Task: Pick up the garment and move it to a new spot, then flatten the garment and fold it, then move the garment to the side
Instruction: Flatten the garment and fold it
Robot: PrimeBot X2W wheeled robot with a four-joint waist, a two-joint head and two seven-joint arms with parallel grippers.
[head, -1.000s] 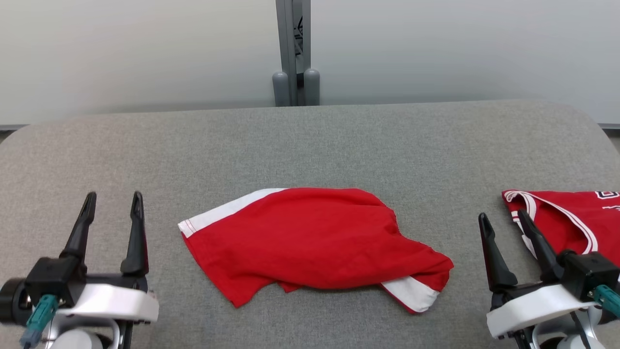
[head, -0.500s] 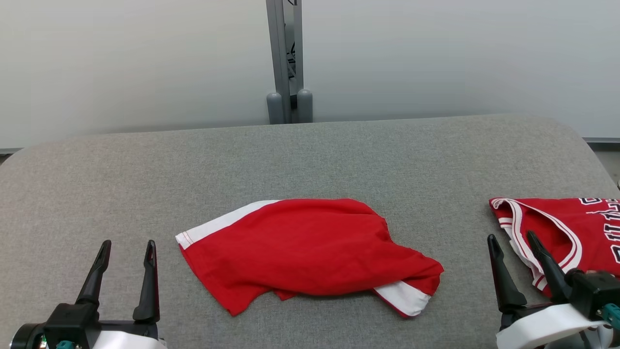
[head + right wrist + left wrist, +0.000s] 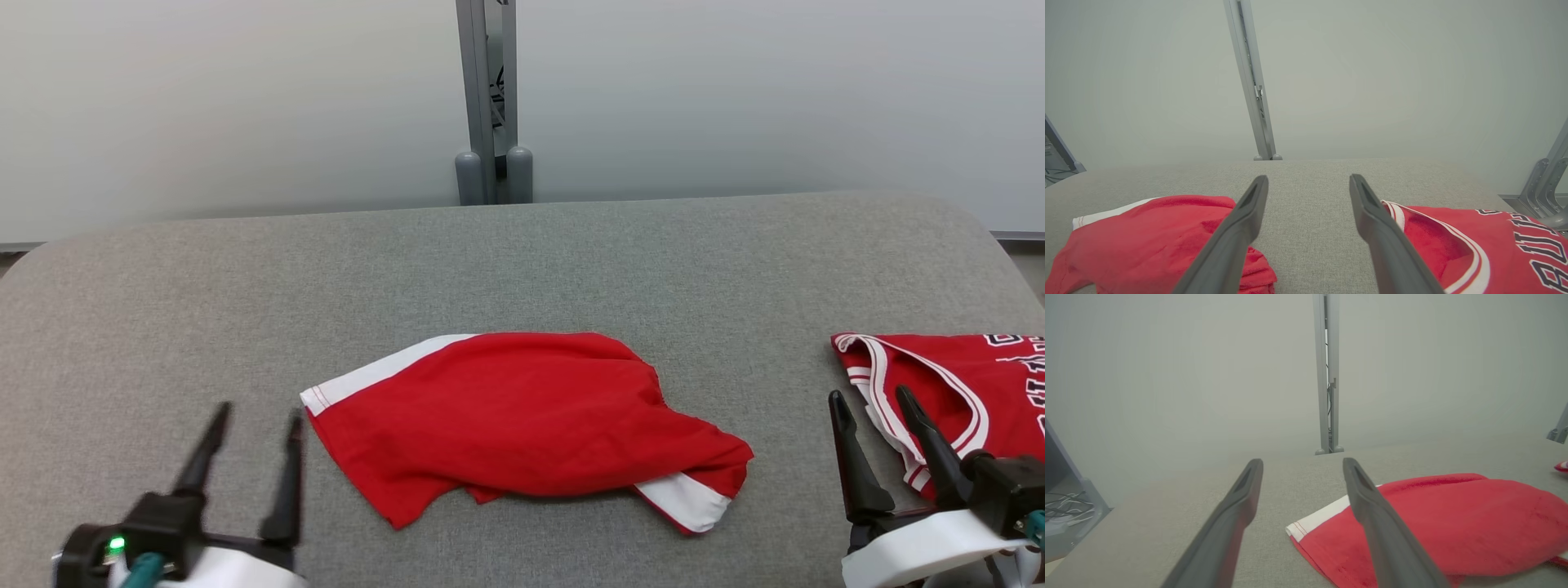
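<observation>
The garment (image 3: 522, 425), red with white trim at both ends, lies crumpled in the middle of the grey padded table (image 3: 522, 261). My left gripper (image 3: 259, 412) stands open at the lower left, motion-blurred, just left of the garment's white-trimmed corner and holding nothing. In the left wrist view, the garment (image 3: 1453, 522) sits to the right of the open left gripper (image 3: 1302, 461). At the lower right, my right gripper (image 3: 868, 394) is open and holds nothing. The right wrist view shows the garment (image 3: 1147, 237) to the left of that gripper (image 3: 1309, 177).
A second red jersey (image 3: 947, 384) with white trim and dark lettering lies at the table's right edge, beside my right gripper; the jersey (image 3: 1494, 241) appears right of the fingers. A grey metal post (image 3: 487, 98) rises behind the table's far edge against a pale wall.
The head camera has tilted, shifting the whole picture. My left gripper has moved right, closer to the garment's white-trimmed corner. The garment has stayed put, and the right gripper has moved slightly right.
</observation>
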